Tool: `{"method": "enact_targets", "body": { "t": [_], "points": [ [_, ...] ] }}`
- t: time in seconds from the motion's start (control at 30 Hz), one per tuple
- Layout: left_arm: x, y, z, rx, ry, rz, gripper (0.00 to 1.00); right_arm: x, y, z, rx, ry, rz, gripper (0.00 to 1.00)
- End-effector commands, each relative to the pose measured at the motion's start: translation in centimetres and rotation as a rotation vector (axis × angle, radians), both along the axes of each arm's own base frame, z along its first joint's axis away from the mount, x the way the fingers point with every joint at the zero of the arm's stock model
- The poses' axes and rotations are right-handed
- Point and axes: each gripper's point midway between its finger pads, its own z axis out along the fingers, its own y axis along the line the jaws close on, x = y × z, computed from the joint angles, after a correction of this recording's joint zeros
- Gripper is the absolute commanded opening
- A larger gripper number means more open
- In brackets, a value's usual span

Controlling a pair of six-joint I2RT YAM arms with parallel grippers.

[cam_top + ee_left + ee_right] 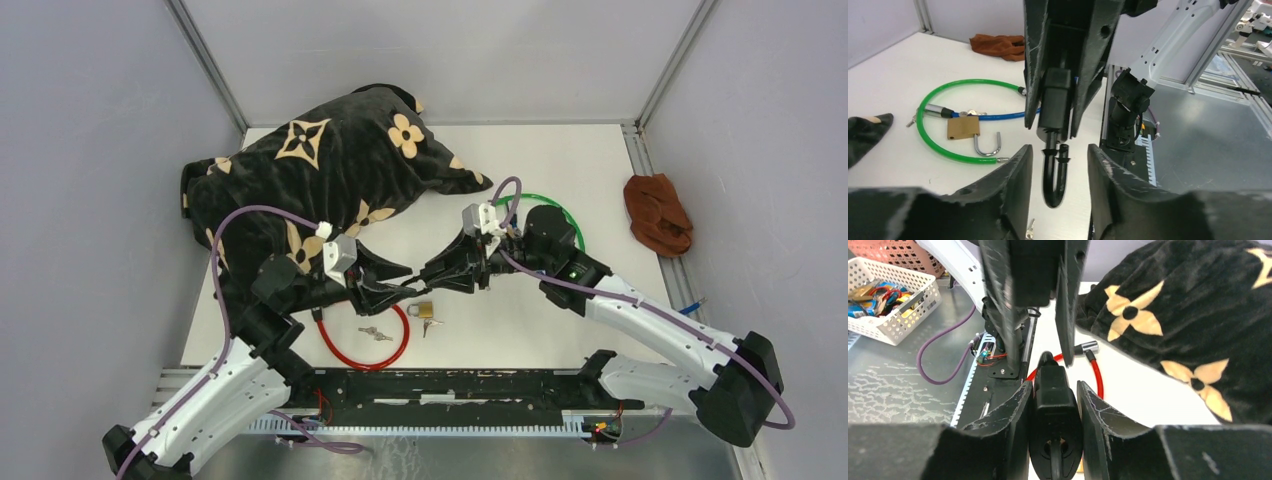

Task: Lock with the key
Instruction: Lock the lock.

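A white table [560, 170] is seen, its far-left part covered by a black pillow [330, 170] with beige flowers. A white basket [898, 322] of small items is seen off the table on the metal surface, to the left in the right wrist view.

The two arms are brought together over the near middle of the table. The right gripper [1054, 387] is clamped on the body of a black lock [1055, 100], which is held in the air above the table. The left gripper [1058, 152] is parted, its fingers [1018, 170] set on either side of the shackle [1054, 185] with a gap visible on each side, so nothing is gripped by it.

A green cable [973, 81] is looped on the table beyond the right arm, and a red cable [1096, 377] is looped near the front edge. A brown cloth [657, 213] is bunched at the right edge.

One brass padlock [424, 309] is set just beside the red cable; another padlock [963, 128], its shackle open, is lying inside the green loop. Keys [375, 333] are lying inside the red loop, apart from both grippers
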Motion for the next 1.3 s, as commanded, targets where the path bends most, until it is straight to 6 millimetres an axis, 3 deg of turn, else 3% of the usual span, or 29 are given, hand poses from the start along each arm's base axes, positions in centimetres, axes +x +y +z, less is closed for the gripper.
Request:
{"method": "enact_targets", "body": {
  "t": [0.0, 0.1, 0.17, 0.3, 0.53, 0.9, 0.93, 1.03, 1.07, 1.27],
  "points": [
    [0.0, 0.7, 3.1, -0.080, -0.115, 0.040, 0.56, 0.8, -1.1, 3.8, 0.155, 0.041, -0.065, 0.00],
    [1.1, 1.7, 1.8, -0.103, 0.005, 0.126, 0.63, -0.1, -1.5, 5.0, 0.224, 0.074, -0.028, 0.00],
    [0.8, 2.1, 0.9, -0.124, 0.071, 0.130, 0.66, -0.2, -1.7, 5.3, 0.252, 0.110, -0.031, 0.00],
    [0.1, 2.4, 0.4, -0.158, 0.105, 0.114, 0.70, 1.1, -1.3, 4.3, 0.233, 0.171, -0.093, 0.00],
    [-0.1, 2.7, -3.1, -0.189, 0.267, 0.138, 0.69, 1.1, -1.2, 4.0, 0.291, 0.301, -0.095, 0.00],
    [-0.2, 2.9, -1.3, -0.334, 0.294, 0.116, 0.75, -0.5, 1.4, 4.4, 0.302, 0.346, -0.051, 0.00],
    [-0.2, 3.0, -1.2, -0.343, 0.293, 0.116, 0.73, -0.5, 1.5, 4.4, 0.307, 0.346, -0.054, 0.00],
    [-0.5, 3.0, -1.0, -0.356, 0.291, 0.107, 0.49, -0.6, 1.6, 4.7, 0.321, 0.342, -0.060, 0.00],
    [-0.7, 2.9, -1.1, -0.352, 0.300, 0.094, 0.47, -0.7, 1.6, 4.8, 0.325, 0.341, -0.061, 0.00],
    [-1.2, 2.6, -1.7, -0.323, 0.310, 0.061, 0.64, -0.7, 1.8, 5.4, 0.325, 0.325, -0.058, 0.00]
  ]
}}
